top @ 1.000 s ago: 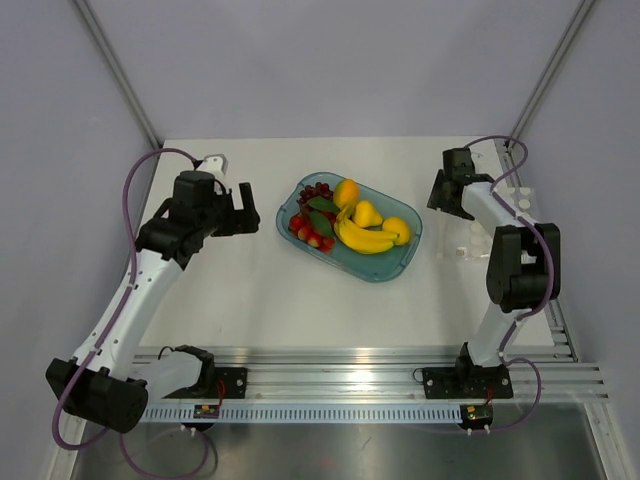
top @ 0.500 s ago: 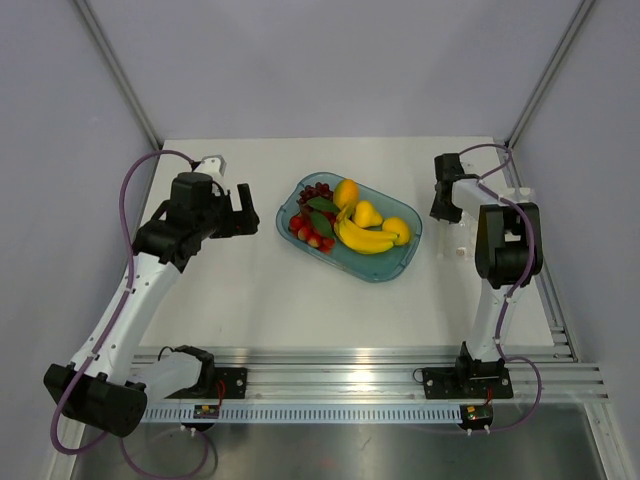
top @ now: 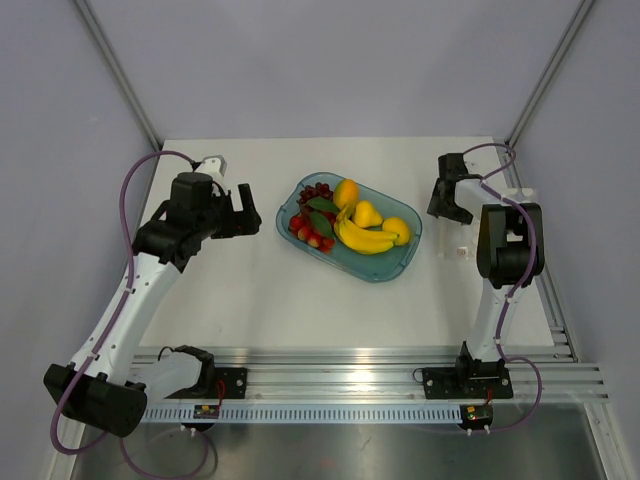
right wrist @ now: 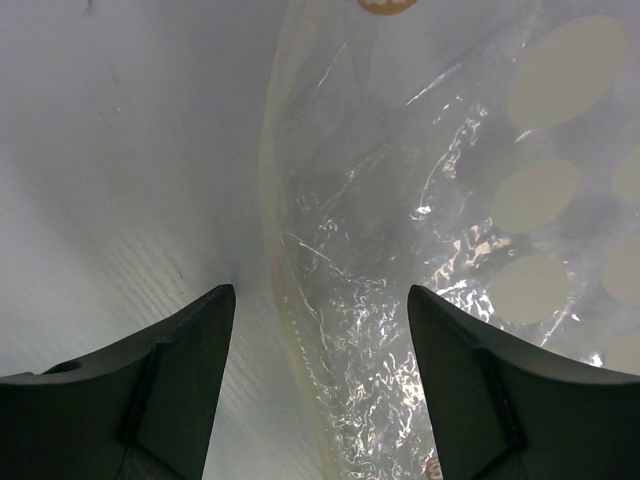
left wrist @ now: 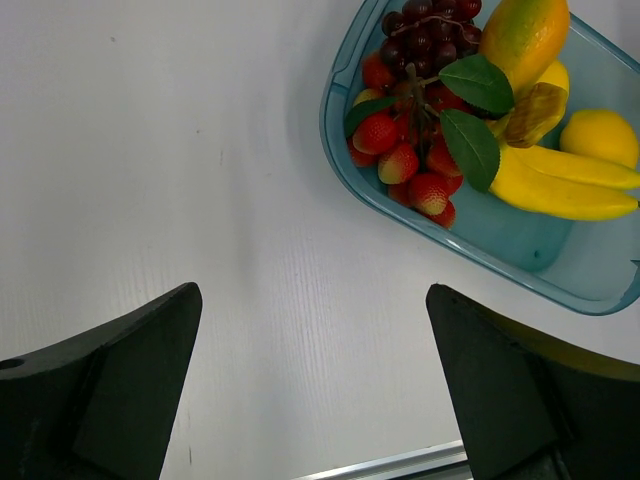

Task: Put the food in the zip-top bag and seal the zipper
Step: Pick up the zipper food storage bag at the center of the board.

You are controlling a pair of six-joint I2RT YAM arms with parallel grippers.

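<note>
Clear, white-dotted soft plastic zip-top bag (right wrist: 400, 200) lies flat on the worktop (top: 250, 290). The right tool (right wrist: 320, 291) has swung over it, fingers apart, gripping nothing. The glossy toy fruits (top: 362, 238) remain in the teal tray (top: 385, 272) — left tool (left wrist: 313, 291) likewise agape — so bagging hasn't begun.

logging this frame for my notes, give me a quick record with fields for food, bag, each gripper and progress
food: toy fruit piled in the teal tray, mid-table
zip-top bag: clear, white-dotted, on the table at the right, no fruit seen in it
left gripper: open, over bare table left of the tray
right gripper: open, above the bag's edge, gripping nothing
progress: no food bagged yet
</note>
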